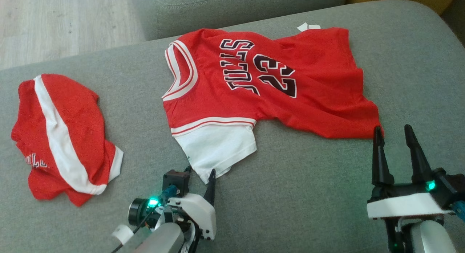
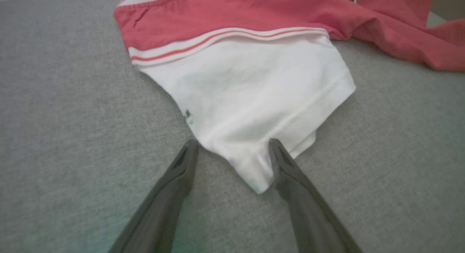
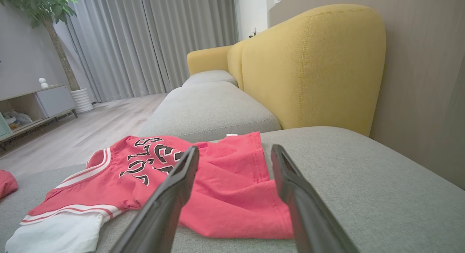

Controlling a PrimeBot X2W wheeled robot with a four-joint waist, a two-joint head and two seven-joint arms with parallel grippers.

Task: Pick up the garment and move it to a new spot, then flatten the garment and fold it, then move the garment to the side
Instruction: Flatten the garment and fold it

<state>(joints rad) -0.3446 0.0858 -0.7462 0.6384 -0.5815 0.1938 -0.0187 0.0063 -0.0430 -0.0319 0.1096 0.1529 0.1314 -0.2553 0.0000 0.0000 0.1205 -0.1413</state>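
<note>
The jersey [image 1: 261, 82] lies spread on the grey cushion [image 1: 308, 195], red with dark lettering and the number 23 facing up, its collar toward the robot's left and its hem toward the right. The fabric is not flat: creases run across the body and the hem edge is wavy. A white label [image 1: 308, 27] sticks out from the far edge. The white sleeve [image 1: 218, 147] points toward the robot, joined to the red body by a striped band. The left gripper [image 1: 200, 171] is at the sleeve's near corner with its fingers spread apart; in the left wrist view the left gripper [image 2: 233, 144] has one finger on each side of that corner, and the cloth between them is not clamped. The right gripper [image 1: 392, 127] is also spread wide and holds nothing; its fingertips are just beside the near corner of the hem, above the cushion. In the right wrist view the right gripper [image 3: 234, 148] frames the hem area between its fingers, with a yellow backrest [image 3: 308, 64] beyond. A second garment [image 1: 65, 137], red with a white stripe, lies crumpled on the same cushion, well apart from the jersey on the robot's left.
</note>
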